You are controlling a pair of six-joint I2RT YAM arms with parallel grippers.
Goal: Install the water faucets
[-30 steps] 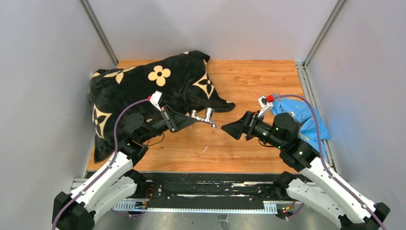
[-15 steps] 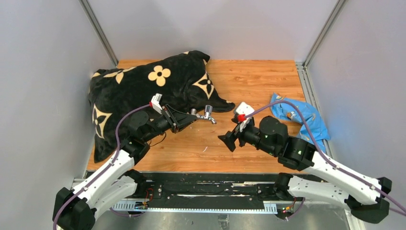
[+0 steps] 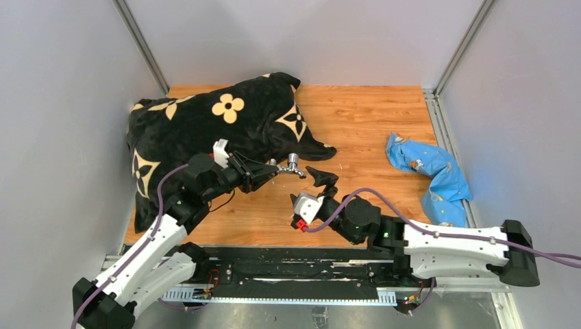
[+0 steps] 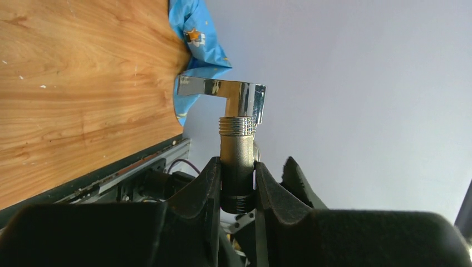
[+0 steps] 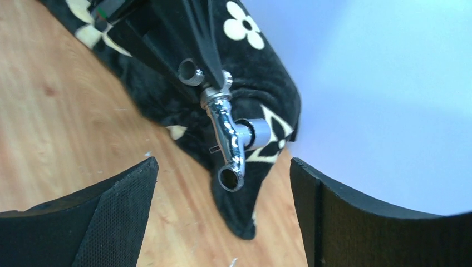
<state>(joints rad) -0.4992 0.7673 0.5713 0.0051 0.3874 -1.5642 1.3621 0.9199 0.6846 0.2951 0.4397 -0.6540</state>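
Observation:
My left gripper (image 3: 273, 168) is shut on the grey threaded stem of a water faucet (image 3: 292, 166) and holds it above the wooden table, by the blanket's corner. In the left wrist view the stem (image 4: 238, 150) stands between the fingers (image 4: 211, 183), with the chrome tap piece (image 4: 222, 89) on top. My right gripper (image 3: 320, 177) is open and empty, just right of the faucet, pointing at it. In the right wrist view the chrome tap (image 5: 225, 130) hangs ahead of the wide-open gripper (image 5: 222, 167), its open spout toward the camera. I see no separate second faucet part.
A black blanket with tan flowers (image 3: 205, 123) lies at the back left, right behind the faucet (image 5: 261, 83). A blue plastic bag (image 3: 428, 168) lies at the right edge of the table. Grey walls enclose three sides.
My right arm has swung left, away from the blue bag, bringing its open gripper up to the faucet. My left gripper has lowered the faucet slightly.

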